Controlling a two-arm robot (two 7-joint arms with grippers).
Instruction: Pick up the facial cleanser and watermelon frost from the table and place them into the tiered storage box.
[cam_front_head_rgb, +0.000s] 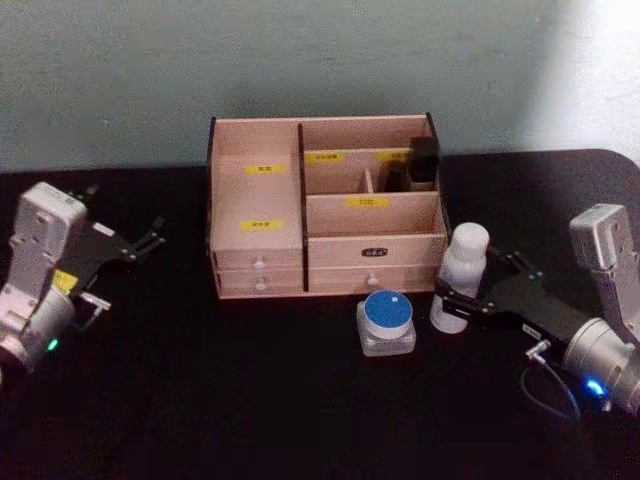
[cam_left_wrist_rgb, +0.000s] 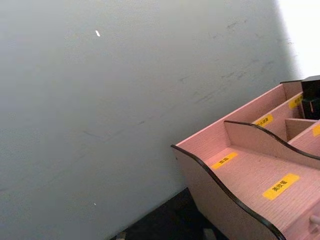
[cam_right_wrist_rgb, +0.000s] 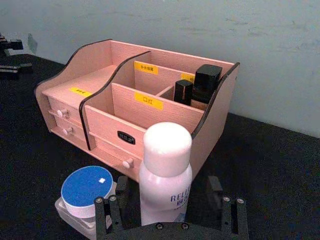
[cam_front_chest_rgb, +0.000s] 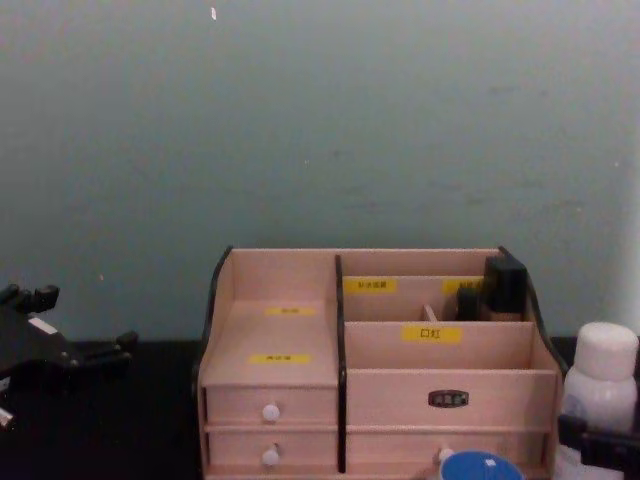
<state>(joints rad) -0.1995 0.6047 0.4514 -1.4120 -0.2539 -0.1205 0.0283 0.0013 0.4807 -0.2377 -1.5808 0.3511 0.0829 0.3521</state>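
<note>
Facial cleanser (cam_front_head_rgb: 462, 268): standing upright on the black table (cam_front_head_rgb: 250, 400), just off the front right corner of the tiered storage box (cam_front_head_rgb: 260, 205).
Right gripper (cam_front_head_rgb: 468, 285): straddling the bottle's lower body, fingers spread to either side and not pressing on it.
Watermelon frost (cam_front_head_rgb: 387, 318): sitting on the table just left of the bottle, in front of the box's drawers.
Left gripper (cam_front_head_rgb: 150, 240): hovering at the table's left side, well apart from the box, fingers spread and holding nothing.

Holding the left gripper (cam_front_head_rgb: 158, 234) idle at nine o'clock, low over the worktop (cam_front_head_rgb: 250, 400), pointing toward two with jaws apart, and reaching the right gripper (cam_front_head_rgb: 468, 277) in from four o'clock toward ten, jaws spread wide.
</note>
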